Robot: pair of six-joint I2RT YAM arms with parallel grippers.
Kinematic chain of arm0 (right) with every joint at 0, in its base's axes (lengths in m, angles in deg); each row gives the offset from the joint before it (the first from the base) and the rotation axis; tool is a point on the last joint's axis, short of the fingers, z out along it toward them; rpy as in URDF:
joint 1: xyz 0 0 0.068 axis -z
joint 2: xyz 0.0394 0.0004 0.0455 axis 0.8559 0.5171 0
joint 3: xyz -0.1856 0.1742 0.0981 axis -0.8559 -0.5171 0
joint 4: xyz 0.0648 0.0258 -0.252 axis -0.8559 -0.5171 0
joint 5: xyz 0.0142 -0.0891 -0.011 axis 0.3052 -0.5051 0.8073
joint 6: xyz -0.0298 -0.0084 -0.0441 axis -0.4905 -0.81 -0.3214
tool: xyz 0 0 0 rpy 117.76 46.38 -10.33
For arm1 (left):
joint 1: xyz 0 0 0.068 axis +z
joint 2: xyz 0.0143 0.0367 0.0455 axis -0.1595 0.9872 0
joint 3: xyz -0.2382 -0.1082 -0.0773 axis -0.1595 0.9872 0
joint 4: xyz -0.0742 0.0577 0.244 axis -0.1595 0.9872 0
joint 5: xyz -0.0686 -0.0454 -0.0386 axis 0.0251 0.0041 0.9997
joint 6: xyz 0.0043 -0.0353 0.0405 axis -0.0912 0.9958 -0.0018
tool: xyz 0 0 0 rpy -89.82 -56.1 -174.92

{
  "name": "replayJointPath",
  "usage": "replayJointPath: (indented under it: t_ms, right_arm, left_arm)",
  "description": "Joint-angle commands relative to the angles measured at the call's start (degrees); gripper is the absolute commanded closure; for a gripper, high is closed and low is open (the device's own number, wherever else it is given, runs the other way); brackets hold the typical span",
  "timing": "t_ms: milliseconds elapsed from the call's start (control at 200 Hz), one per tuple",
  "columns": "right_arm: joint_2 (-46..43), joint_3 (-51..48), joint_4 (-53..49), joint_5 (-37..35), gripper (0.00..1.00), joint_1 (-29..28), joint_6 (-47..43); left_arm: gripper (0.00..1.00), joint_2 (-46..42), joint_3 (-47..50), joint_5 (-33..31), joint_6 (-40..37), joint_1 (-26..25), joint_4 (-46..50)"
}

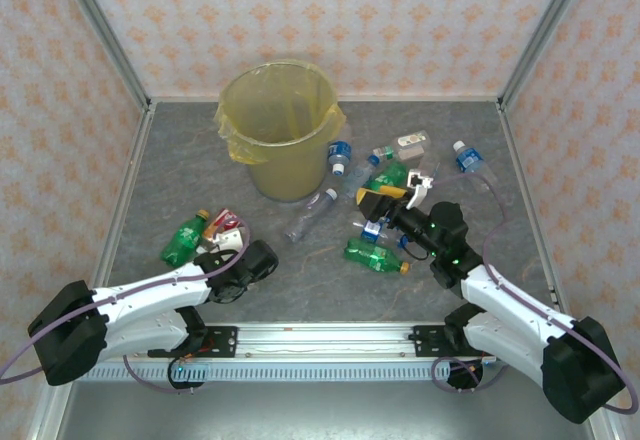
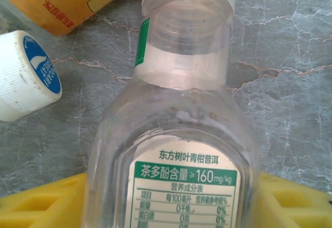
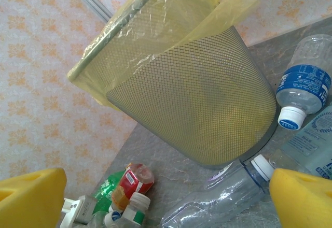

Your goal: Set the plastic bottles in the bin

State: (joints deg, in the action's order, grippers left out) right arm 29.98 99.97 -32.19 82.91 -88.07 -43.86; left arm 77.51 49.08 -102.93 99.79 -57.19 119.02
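The bin (image 1: 280, 125) stands at the back centre, a round mesh bucket lined with a yellow bag (image 3: 192, 98). My left gripper (image 1: 232, 243) is low on the table at the left, its yellow fingers (image 2: 46, 204) against both sides of a clear bottle (image 2: 181, 109) with a white cap and a green-and-white label. A green bottle (image 1: 185, 241) lies just left of it. My right gripper (image 1: 372, 200) hangs open among the bottles right of the bin, nothing between its fingers (image 3: 301, 197). A clear bottle (image 3: 223, 197) and a blue-labelled one (image 3: 303, 90) lie by the bin's base.
More bottles lie scattered on the right: green ones (image 1: 375, 255) (image 1: 390, 175) and clear ones (image 1: 468, 157). A red-labelled container (image 3: 132, 181) and an orange carton (image 2: 67, 0) sit by the left gripper, with a white cap (image 2: 28, 75) beside it. Patterned walls enclose the table.
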Motion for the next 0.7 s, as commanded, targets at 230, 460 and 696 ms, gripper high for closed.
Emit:
replayJointPath:
  t_ms: [230, 460, 696]
  right_arm:
    - [2.67, 2.59, 5.86, 9.06, 0.0, -3.19, -0.89]
    - [0.46, 4.8, 1.1, 6.33, 0.0, -7.74, -2.48]
    - [-1.17, 6.86, -4.23, 2.42, 0.0, -15.04, -5.11]
  left_arm:
    - [0.43, -7.51, -2.12, -2.4, -2.65, -0.36, -0.15]
    - [0.5, -12.15, -5.6, -4.93, -4.12, -0.38, 1.93]
    - [0.52, -16.28, -15.09, -11.57, -6.59, -0.39, 7.96]
